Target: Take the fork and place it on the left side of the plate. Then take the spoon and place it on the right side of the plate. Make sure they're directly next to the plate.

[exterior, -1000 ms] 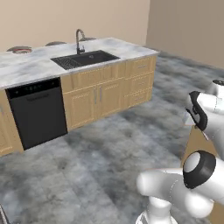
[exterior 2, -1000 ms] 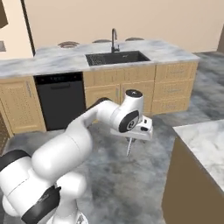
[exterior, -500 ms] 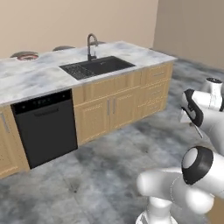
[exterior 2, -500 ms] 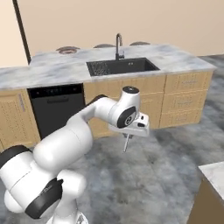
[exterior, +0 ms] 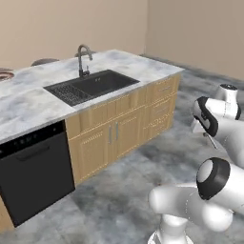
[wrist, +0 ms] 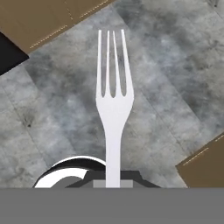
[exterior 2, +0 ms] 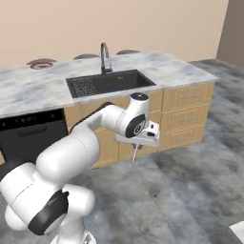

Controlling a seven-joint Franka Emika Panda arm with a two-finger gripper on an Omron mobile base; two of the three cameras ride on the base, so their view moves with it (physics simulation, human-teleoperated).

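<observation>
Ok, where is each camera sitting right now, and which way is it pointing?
Left base view: behind the arm's left, facing the sink counter; arm at lower right.
Right base view: behind the arm's right, same counter; arm from lower left, hand holding the fork tines down.
Hand view: on the hand, looking down the fork at the floor.
Both base views share sink, faucet and dishwasher.

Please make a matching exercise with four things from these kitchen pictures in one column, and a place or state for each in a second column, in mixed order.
Things:
1. fork
2. sink
3. dishwasher
4. plate

Places or states:
A. far left on the counter
B. black front, under the counter
C. held in the end effector, tines pointing away
D. set into the counter, below the faucet

Pairs: 1-C, 2-D, 3-B, 4-A
</observation>
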